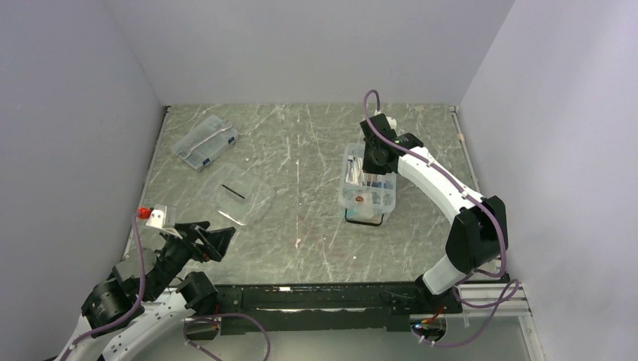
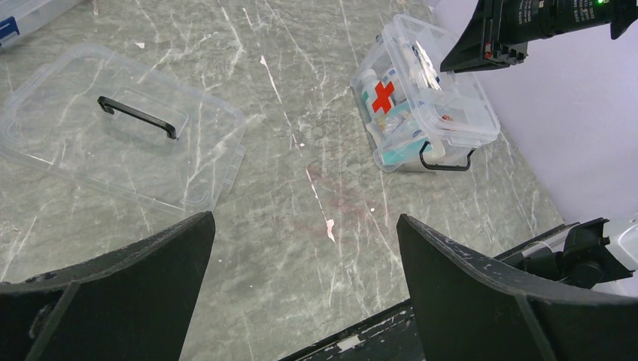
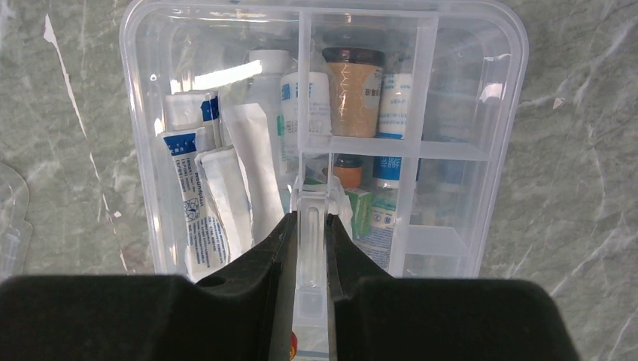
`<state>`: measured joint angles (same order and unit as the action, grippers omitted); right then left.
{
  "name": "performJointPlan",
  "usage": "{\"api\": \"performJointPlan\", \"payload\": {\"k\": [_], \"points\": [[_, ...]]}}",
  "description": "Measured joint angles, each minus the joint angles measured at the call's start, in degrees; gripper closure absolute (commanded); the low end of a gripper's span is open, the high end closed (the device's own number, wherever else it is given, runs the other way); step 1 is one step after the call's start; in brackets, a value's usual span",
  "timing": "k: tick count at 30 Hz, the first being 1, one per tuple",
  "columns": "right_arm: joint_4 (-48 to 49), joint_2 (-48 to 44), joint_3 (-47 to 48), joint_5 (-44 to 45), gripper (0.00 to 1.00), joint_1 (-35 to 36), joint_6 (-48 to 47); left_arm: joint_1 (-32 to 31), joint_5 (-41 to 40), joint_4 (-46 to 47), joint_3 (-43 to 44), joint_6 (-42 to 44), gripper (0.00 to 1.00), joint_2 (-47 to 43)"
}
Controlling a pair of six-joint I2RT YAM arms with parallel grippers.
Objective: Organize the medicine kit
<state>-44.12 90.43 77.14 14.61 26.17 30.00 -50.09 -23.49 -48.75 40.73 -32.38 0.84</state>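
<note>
The kit sits right of centre in the top view. The right claw pinches the middle tab of its tray; the left claw is wide and empty. The tray is probably light, stiff and slippery, so that tab seems the best hold.

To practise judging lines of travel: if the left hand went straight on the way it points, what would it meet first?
Probably bare table, between the loose lid and the medicine kit; depth is unclear.
</note>
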Motion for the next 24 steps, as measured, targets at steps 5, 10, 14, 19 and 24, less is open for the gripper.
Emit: {"api": "performJointPlan", "payload": {"k": [5,10,14,19,24], "points": [[0.57,0.04,-0.55,-0.24,1.00,0.00,0.02,0.00,0.02,0.02,0.00,0.00,0.01,0.00],[1.07,1.29,-1.16,-0.66,1.00,0.00,-0.02,0.00,0.02,0.00,0.00,0.02,0.01,0.00],[1.18,1.29,-1.16,-0.66,0.85,0.00,0.00,0.00,0.00,0.00,0.00,0.00,0.01,0.00],[1.22,1.29,-1.16,-0.66,0.63,0.00,-0.02,0.00,0.02,0.00,0.00,0.00,0.02,0.00],[0.94,1.36,-0.52,-1.38,0.53,0.22,-0.17,0.00,0.00,0.00,0.00,0.00,0.01,0.00]]}}
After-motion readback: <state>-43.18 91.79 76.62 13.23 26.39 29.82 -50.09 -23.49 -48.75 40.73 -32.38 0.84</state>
